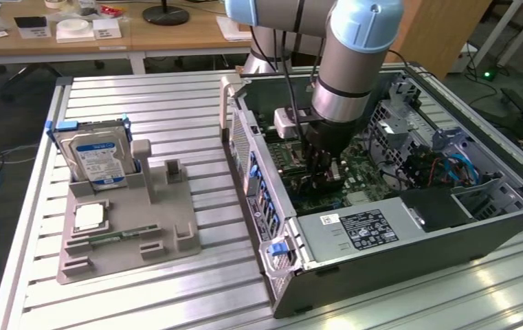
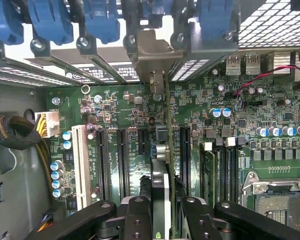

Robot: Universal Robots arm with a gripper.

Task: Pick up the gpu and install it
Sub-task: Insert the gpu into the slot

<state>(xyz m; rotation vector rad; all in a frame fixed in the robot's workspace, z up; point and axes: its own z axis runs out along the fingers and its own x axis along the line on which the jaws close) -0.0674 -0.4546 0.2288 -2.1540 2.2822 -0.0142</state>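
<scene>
My gripper [image 2: 160,212] is shut on the gpu [image 2: 160,167], a thin card seen edge-on between the two dark fingers [image 2: 136,215]. Its silver bracket [image 2: 152,55] reaches the rear slot openings of the case, under the blue latches [image 2: 102,20]. The card stands upright over the green motherboard [image 2: 225,135], in line with the long black slots [image 2: 122,160] on either side of it. I cannot tell whether its edge sits in a slot. In the exterior view the gripper [image 1: 321,168] is lowered deep inside the open computer case [image 1: 481,227].
A silver power supply [image 1: 362,230] fills the case's near end, with blue cables [image 1: 458,168] at the exterior view's right. A white slot [image 2: 80,165] and a black sleeved cable bundle [image 2: 12,132] lie beside the card. Outside the case, a hard drive [image 1: 96,155] stands in a grey fixture [image 1: 165,227].
</scene>
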